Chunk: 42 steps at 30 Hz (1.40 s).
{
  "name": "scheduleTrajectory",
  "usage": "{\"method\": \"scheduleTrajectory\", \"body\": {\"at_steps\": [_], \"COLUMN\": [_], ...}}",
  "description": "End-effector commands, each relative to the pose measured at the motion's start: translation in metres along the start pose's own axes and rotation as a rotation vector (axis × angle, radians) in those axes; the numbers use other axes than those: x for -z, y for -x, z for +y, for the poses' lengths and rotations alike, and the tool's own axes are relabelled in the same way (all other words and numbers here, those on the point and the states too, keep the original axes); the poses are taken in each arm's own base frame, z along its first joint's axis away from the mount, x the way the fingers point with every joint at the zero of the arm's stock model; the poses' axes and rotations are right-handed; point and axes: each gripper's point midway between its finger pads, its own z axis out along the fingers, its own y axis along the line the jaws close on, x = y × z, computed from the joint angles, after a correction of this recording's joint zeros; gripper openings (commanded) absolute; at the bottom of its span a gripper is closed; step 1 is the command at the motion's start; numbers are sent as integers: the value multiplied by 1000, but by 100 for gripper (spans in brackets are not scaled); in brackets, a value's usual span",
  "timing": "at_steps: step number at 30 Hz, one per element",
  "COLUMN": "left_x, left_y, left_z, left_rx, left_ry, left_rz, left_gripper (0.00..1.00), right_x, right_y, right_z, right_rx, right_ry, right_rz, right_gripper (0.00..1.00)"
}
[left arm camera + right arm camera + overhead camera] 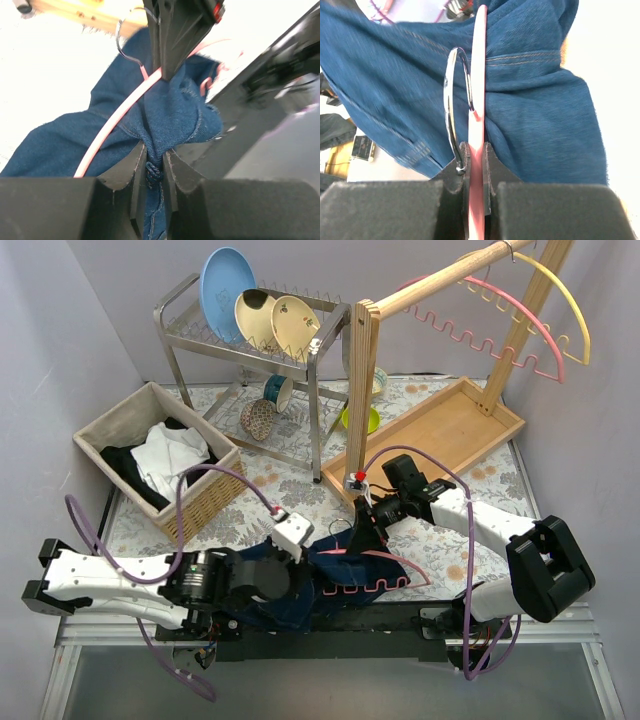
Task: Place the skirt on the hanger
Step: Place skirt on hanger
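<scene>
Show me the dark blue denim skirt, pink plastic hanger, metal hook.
dark blue denim skirt (60,145), left wrist view, flat cloth.
pink plastic hanger (479,50), right wrist view, bar.
metal hook (448,100), right wrist view, curve.

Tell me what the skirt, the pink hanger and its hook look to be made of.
The skirt looks like dark blue denim, matte, with a visible twill weave and stitched seams. The hanger is probably plastic or plastic-coated wire, since it is smooth, evenly pink and slightly glossy. The hook looks like polished metal, silver with bright reflections.
</scene>
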Motion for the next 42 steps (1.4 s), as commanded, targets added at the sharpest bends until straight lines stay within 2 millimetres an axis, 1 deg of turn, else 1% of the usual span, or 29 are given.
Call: {"method": "scheduleTrajectory", "body": {"at_steps": [1, 3, 6, 9, 10, 13, 15, 17, 18, 20, 22, 23, 25, 26, 27, 28, 29, 31, 32, 33, 34, 35, 36, 37, 38, 39, 40, 41, 42], "left_x": [39, 47, 57, 59, 57, 49, 42, 31, 27, 16, 10, 5, 4, 3, 3, 2, 1, -7, -8, -8, -5, 0, 16, 27, 36, 54, 66, 73, 74], "left_y": [61, 77, 95, 104, 102, 97, 94, 83, 80, 70, 66, 59, 62, 59, 62, 61, 59, 46, 44, 42, 44, 51, 70, 84, 94, 110, 123, 128, 126], "left_z": [0, 3, 6, 6, 6, 1, -2, 3, 5, 18, 26, 31, 30, 32, 32, 33, 33, 33, 31, 24, 20, 15, 7, 5, 4, 7, 9, 13, 20], "left_rx": [218, 262, 318, 366, 372, 391, 394, 422, 439, 484, 497, 473, 480, 464, 432, 413, 367, 289, 277, 277, 263, 274, 324, 342, 356, 402, 435, 460, 465], "left_ry": [-112, -122, -138, -147, -144, -141, -130, -81, -64, 14, 55, 81, 74, 74, 74, 78, 78, 74, 59, 13, -20, -62, -145, -179, -212, -256, -280, -283, -259], "left_rz": [-196, -252, -320, -360, -360, -350, -344, -343, -350, -373, -399, -410, -441, -445, -458, -459, -459, -443, -439, -430, -435, -452, -500, -534, -560, -610, -637, -652, -642], "left_gripper": [3, 3, 3, 2, 2, 2, 1, 0, 0, 0, 0, 0, 0, 0, 0, 0, 0, 0, 0, 0, 0, 0, 0, 0, 0, 0, 0, 0, 0], "right_x": [0, -2, -6, -8, -9, -11, -12, -14, -18, -23, -26, -26, -25, -24, -24, -23, -21, -18, -18, -18, -18, -22, -25, -27, -31, -31, -32, -33, -33], "right_y": [14, 14, 15, 15, 15, 16, 20, 22, 17, 15, 15, 15, 16, 19, 20, 18, 26, 25, 28, 27, 25, 28, 14, 16, 16, 11, 10, 9, 9], "right_z": [17, 25, 39, 49, 50, 44, 51, 55, 60, 63, 71, 77, 80, 83, 85, 87, 91, 95, 93, 90, 86, 74, 64, 56, 43, 40, 37, 30, 24], "right_rx": [68, 82, 106, 114, 115, 101, 88, 86, 91, 100, 100, 78, 35, 38, 38, 18, 37, 11, 55, 64, 70, 71, 16, 46, 52, 41, 39, 40, 34], "right_ry": [72, 105, 170, 223, 226, 197, 247, 273, 287, 299, 336, 384, 431, 452, 468, 488, 510, 500, 499, 482, 459, 399, 352, 297, 230, 212, 194, 155, 126], "right_rz": [-17, -16, -9, -9, -8, 2, -7, -3, 17, 37, 48, 42, 40, 34, 28, 25, 7, 13, -2, -1, 16, 46, 71, 67, 64, 69, 73, 81, 85], "right_gripper": [1, 1, 1, 1, 1, 1, 1, 1, 1, 1, 1, 1, 1, 1, 1, 1, 1, 1, 1, 1, 1, 1, 1, 1, 1, 1, 1, 1, 1]}}
